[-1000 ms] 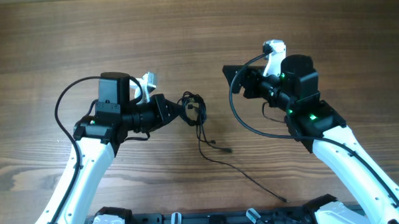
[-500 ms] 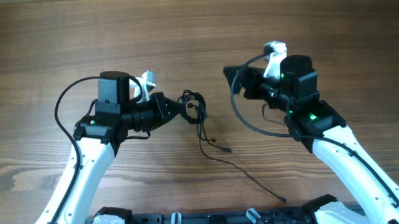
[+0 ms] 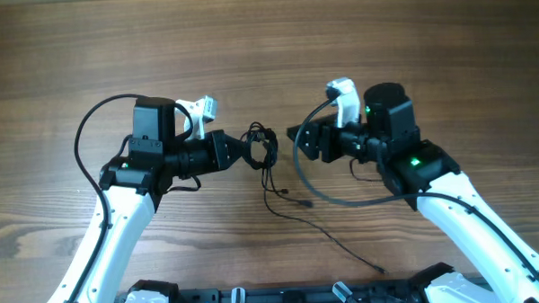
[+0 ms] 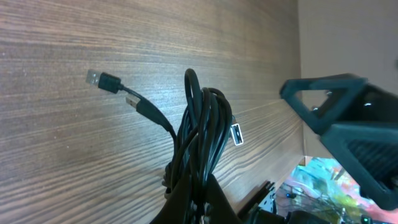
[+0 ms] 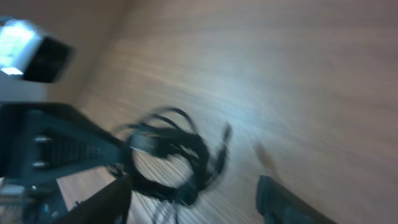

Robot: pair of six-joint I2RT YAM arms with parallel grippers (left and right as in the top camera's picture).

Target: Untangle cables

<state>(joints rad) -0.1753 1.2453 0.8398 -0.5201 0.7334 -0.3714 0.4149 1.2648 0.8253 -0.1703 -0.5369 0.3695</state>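
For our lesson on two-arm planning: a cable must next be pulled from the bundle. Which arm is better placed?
Right, probably. The right end effector is open, empty and faces the cables; the left end effector is shut on them, anchoring the bundle.

You've only a narrow gap btwn R gripper (image 3: 296,135) & cable bundle (image 3: 266,144); L gripper (image 3: 244,151) blocks the far side.

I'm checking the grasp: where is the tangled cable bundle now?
In the overhead view, the cable bundle is near centre frame, pinched by the left claw, with the open right claw close on its right side.
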